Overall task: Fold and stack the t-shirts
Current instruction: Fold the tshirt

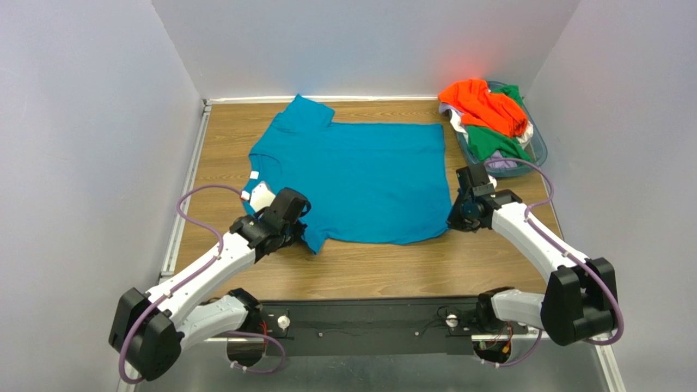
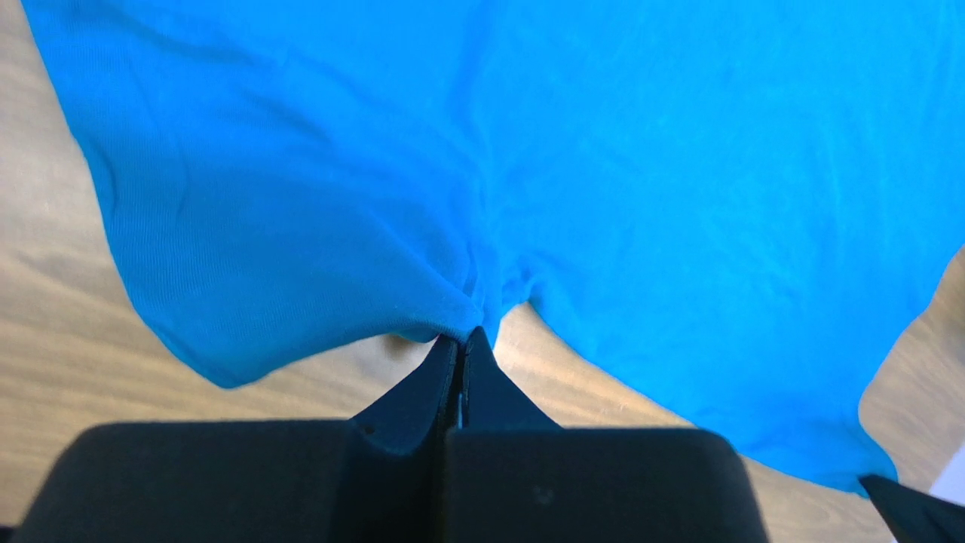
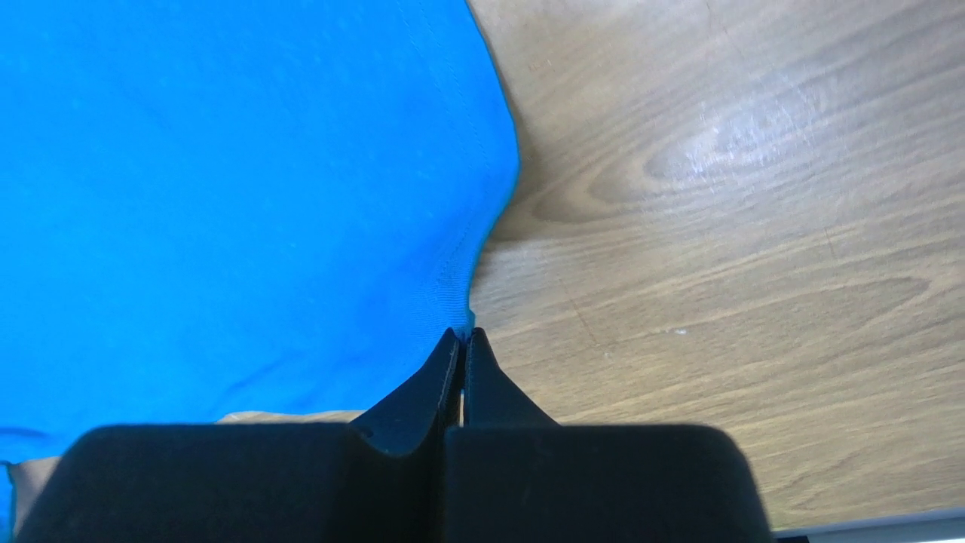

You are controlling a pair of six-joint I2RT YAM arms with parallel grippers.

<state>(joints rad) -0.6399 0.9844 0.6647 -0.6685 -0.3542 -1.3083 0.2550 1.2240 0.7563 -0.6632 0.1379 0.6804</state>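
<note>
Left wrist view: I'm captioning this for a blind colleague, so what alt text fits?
The left gripper, fingers closed, pinches a puckered edge of the teal-blue t-shirt, which fills most of the view. The wooden table shows beneath the cloth at the left and lower right.

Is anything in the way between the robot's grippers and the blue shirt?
No, nothing visible. The left gripper has its jaws shut on the blue shirt near a sleeve, and the right gripper has its jaws shut on the shirt's edge. The basket sits apart in the far right corner.
</note>
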